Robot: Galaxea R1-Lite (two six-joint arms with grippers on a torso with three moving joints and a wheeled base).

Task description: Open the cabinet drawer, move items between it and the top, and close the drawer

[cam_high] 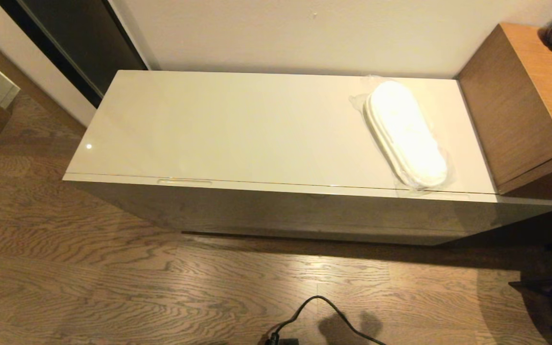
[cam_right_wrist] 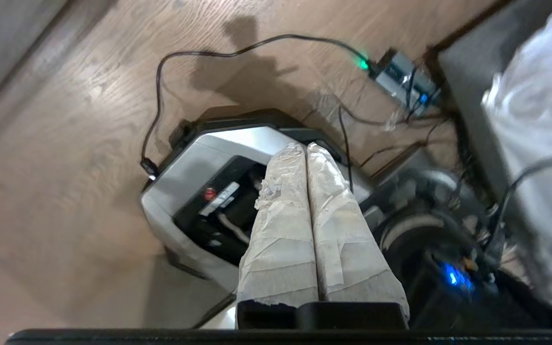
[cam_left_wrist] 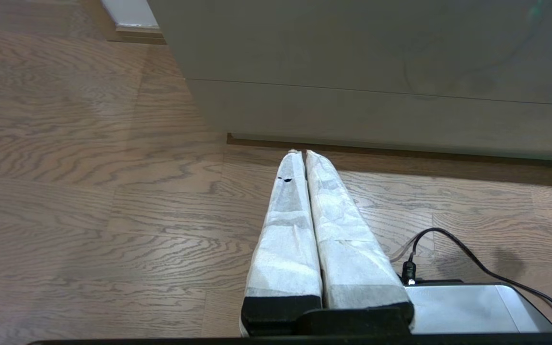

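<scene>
The cabinet drawer [cam_high: 304, 211] is pushed in. The wrapped white slippers [cam_high: 404, 134] lie on the top [cam_high: 209, 124], by its right edge (near the front). The left gripper [cam_left_wrist: 300, 153] is clenched, low over the floor [cam_left_wrist: 89, 191]. The right gripper [cam_right_wrist: 304, 146] is clenched too, holding nothing, above the robot's base [cam_right_wrist: 185, 163].

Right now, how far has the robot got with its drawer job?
It is either finished or not yet begun; these views cannot say which. The cabinet drawer is shut and the wrapped slippers lie on the top. Nothing is in hand: the left gripper and right gripper are shut, empty, low near the floor.
</scene>
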